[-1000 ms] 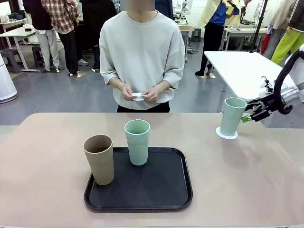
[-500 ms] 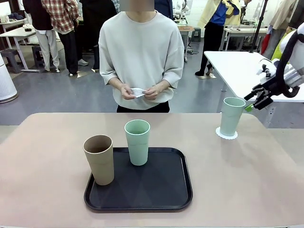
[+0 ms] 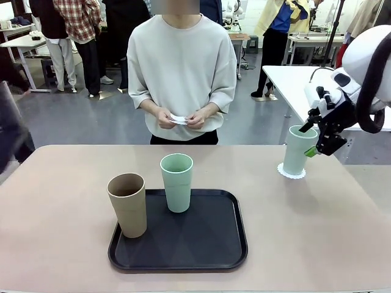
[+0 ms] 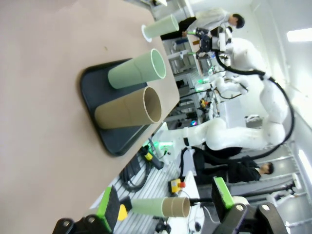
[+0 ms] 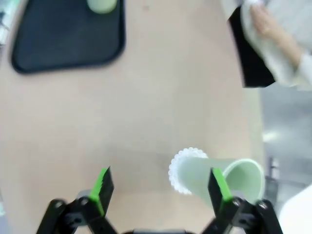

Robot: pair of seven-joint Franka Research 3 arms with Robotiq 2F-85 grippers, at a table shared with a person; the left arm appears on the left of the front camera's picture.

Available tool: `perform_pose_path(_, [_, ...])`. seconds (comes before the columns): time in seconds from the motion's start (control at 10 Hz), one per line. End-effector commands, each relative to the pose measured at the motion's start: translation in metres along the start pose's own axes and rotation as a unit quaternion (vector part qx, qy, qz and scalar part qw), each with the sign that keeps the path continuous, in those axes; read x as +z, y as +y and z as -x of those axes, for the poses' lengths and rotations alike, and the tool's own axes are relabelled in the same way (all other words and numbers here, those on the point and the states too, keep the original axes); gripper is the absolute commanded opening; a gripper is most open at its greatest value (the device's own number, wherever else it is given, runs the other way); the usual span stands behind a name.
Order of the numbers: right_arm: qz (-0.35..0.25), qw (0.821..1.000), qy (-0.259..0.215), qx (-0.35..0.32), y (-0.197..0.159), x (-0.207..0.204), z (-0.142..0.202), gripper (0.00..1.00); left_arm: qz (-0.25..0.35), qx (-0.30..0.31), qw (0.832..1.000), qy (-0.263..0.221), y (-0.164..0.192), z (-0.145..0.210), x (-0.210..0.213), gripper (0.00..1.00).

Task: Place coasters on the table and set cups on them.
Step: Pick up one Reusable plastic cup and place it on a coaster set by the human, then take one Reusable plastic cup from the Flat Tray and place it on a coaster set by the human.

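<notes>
A mint cup (image 3: 299, 149) stands on a white coaster (image 3: 291, 171) at the table's (image 3: 305, 232) far right. My right gripper (image 3: 313, 147) hangs open just right of its rim, holding nothing. In the right wrist view this cup (image 5: 234, 176) lies by the right finger, its coaster (image 5: 181, 170) between the open fingers (image 5: 102, 185). A tan cup (image 3: 127, 204) and a second mint cup (image 3: 176, 182) stand on the black tray (image 3: 201, 253). The person holds another coaster (image 3: 178, 119) in both hands. My left gripper (image 4: 165, 207) is open and empty, above the table's near edge.
A dark blur of a passer-by (image 3: 12, 134) shows at the table's far left edge. The left wrist view takes in the tray (image 4: 95, 87), both of its cups (image 4: 129, 109) and my right arm (image 4: 234, 46) beyond. Bare tabletop lies either side of the tray.
My right gripper has drawn back from the mint cup on the coaster and risen beside its rim. A passer-by's blur has appeared at the left edge.
</notes>
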State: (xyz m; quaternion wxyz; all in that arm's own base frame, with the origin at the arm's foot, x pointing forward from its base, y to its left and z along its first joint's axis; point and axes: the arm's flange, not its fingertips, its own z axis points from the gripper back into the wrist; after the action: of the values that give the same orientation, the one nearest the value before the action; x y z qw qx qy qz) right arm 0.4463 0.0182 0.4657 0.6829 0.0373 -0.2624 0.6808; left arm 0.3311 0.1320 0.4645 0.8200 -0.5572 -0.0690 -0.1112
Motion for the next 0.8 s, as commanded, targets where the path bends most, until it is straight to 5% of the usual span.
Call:
perform_pose_path(0.0, [0.04, 0.998, 0.039, -0.004, 0.009, 0.001, -0.002, 1.0, 0.006, -0.003, 1.0, -0.003, -0.001, 0.001, 0.002, 1.0])
perform_pose_path(0.2, [-0.017, 0.999, 0.039, 0.02, 0.003, -0.001, -0.002, 1.0, 0.006, -0.003, 1.0, -0.003, -0.001, 0.001, 0.002, 1.0])
perform_pose_path(0.3, [0.03, 0.999, 0.029, 0.017, 0.011, 0.009, -0.008, 1.0, 0.006, -0.003, 1.0, -0.003, -0.001, 0.001, 0.002, 1.0])
perform_pose_path(0.7, [0.03, 0.999, 0.029, 0.017, 0.011, 0.009, -0.008, 1.0, 0.006, -0.003, 1.0, -0.003, -0.001, 0.001, 0.002, 1.0])
